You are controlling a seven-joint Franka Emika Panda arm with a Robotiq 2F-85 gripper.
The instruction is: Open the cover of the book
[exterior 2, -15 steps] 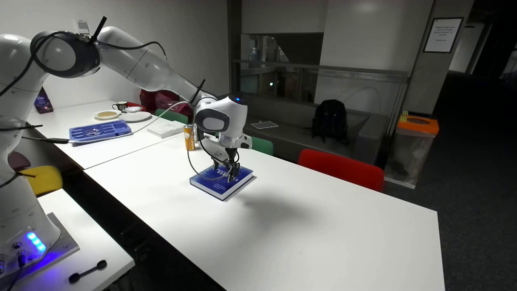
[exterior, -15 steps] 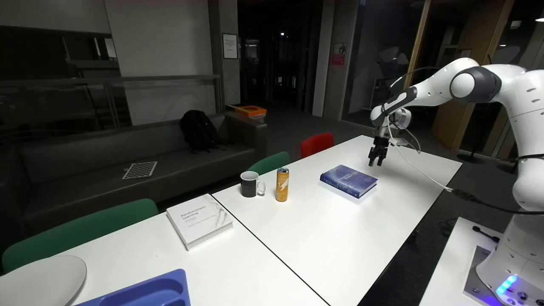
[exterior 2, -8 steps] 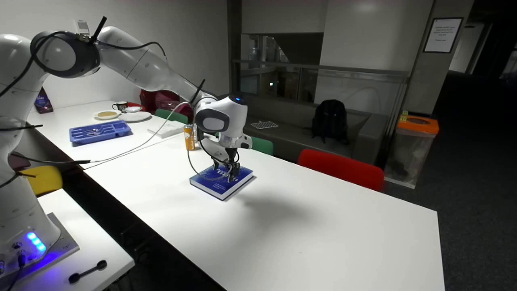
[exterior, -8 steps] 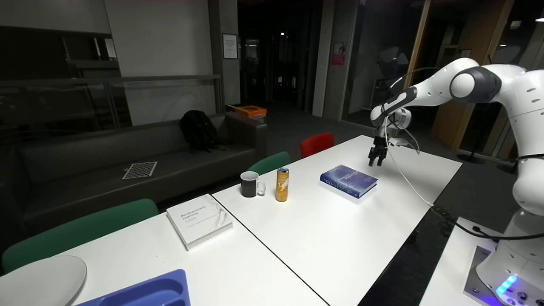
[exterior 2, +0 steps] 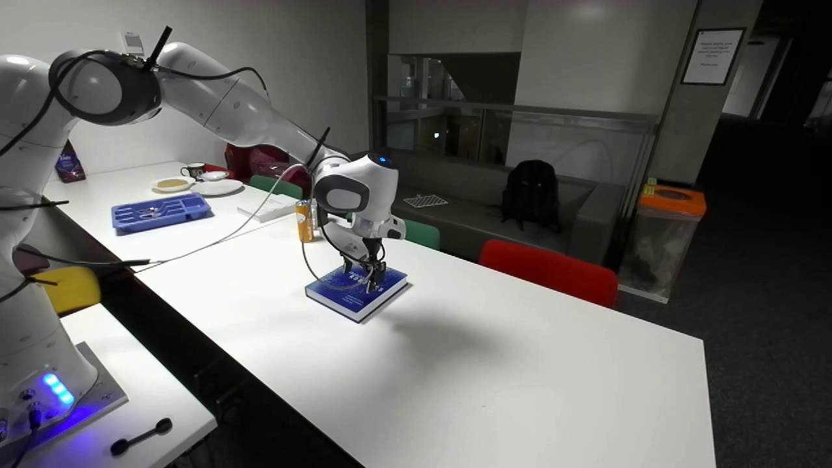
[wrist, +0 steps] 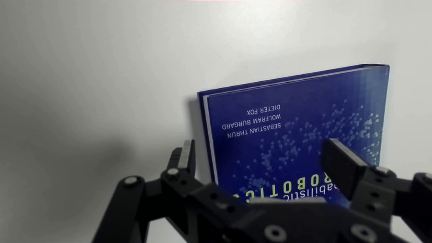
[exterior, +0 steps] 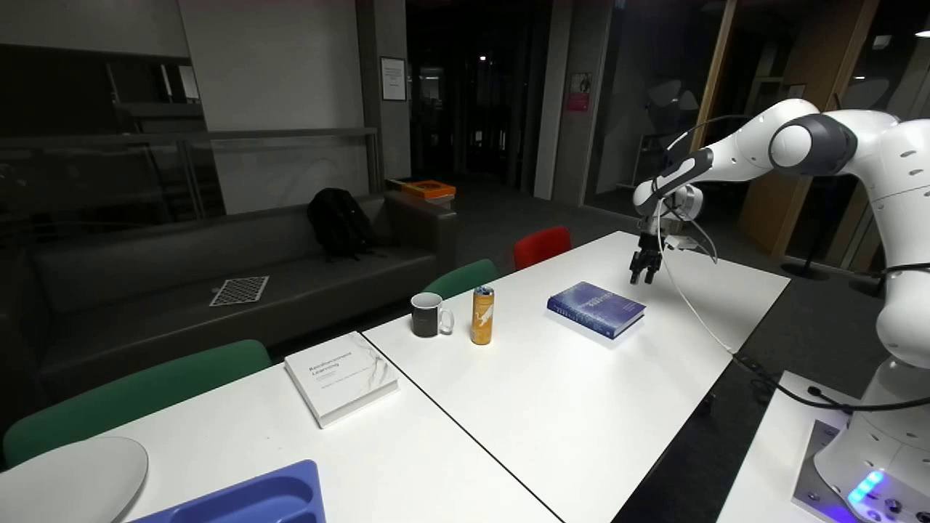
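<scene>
The blue book [exterior: 596, 309] lies flat and closed on the white table; it also shows in an exterior view [exterior 2: 351, 302] and the wrist view [wrist: 216, 148]. Its blue cover [wrist: 303, 111] faces up, with the white page edges showing along the sides. My gripper [exterior: 641, 279] points down and is apart from the book, at a height I cannot tell exactly. It also shows in an exterior view [exterior 2: 359, 281]. In the wrist view the gripper [wrist: 260, 148] is open and empty. One finger is seen beyond the book's page edge, the other over the cover. The jaws hide the book's lower part.
An orange can [exterior: 482, 315], a mug [exterior: 429, 315], a white book [exterior: 341, 376], a plate [exterior: 73, 476] and a blue tray [exterior 2: 161, 213] stand along the table. A white cable [exterior: 683, 298] hangs from the wrist across the table. Chairs [exterior 2: 549, 270] line the far edge.
The cable between wrist and base has sagged lower toward the table's edge. The gripper, the arm and the book show no visible movement.
</scene>
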